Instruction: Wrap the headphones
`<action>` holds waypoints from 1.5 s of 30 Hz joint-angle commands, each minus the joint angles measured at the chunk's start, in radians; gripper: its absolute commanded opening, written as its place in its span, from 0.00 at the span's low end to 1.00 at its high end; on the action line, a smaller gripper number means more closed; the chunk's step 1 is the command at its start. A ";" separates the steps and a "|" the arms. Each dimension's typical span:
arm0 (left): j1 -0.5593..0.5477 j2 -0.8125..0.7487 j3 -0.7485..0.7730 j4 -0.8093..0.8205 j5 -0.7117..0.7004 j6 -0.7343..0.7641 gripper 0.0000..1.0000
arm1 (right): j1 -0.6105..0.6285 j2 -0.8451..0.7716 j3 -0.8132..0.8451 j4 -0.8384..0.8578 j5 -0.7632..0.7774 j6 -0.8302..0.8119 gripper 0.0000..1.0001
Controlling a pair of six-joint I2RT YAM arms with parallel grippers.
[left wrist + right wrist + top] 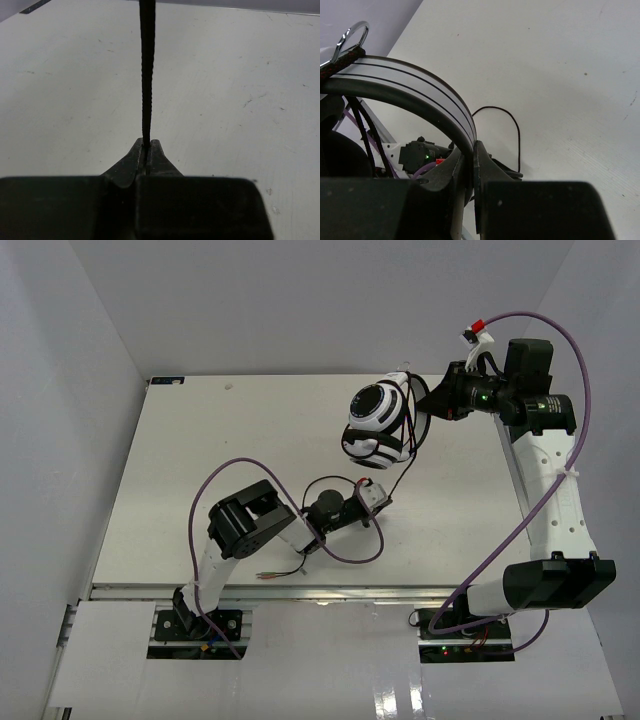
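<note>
- The headphones have glossy white shells. The upper ear cup shows a dark round face, and the second cup sits just below it with black padding at its edge.
- They are held up off the table, over its far right part.
- In the right wrist view the headband is a broad white arc with a black underside. Thin black lines run along it, and I cannot tell whether they are trim or turns of the cable.
- Black strands cross the cups in the top view.
- The thin black cable runs from the headphones down and toward the near side, to the middle of the table. From the left wrist it shows as a taut, ribbed black line rising straight up from the fingertips.
- The right tool is pressed together on the headband, one finger on each side of it.
- The right arm rises from its base at the near right, runs along the table's right edge, and turns its wrist to the left.
- The left tool pinches the cable between its tips, with no gap between them.
- The left arm is folded low, its elbow near its base and its forearm reaching right toward the table's middle.
</note>
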 commanded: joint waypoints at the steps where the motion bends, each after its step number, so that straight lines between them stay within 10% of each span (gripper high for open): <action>1: 0.032 -0.080 -0.092 0.052 0.019 -0.061 0.00 | -0.005 -0.015 0.047 0.059 -0.047 0.044 0.08; 22: 0.198 -0.683 -0.386 -0.269 0.381 0.021 0.00 | -0.007 -0.017 0.013 0.043 0.191 -0.104 0.08; 33: 0.251 -0.512 -0.280 -0.359 0.429 0.031 0.00 | -0.007 -0.093 0.025 0.043 -0.116 -0.099 0.08; 38: 0.312 -0.488 -0.225 -0.363 0.481 -0.017 0.00 | -0.003 -0.142 0.035 -0.078 -0.230 -0.348 0.08; 45: 0.398 -0.525 0.022 -0.795 0.700 0.012 0.00 | 0.056 -0.285 -0.167 -0.128 0.131 -0.830 0.08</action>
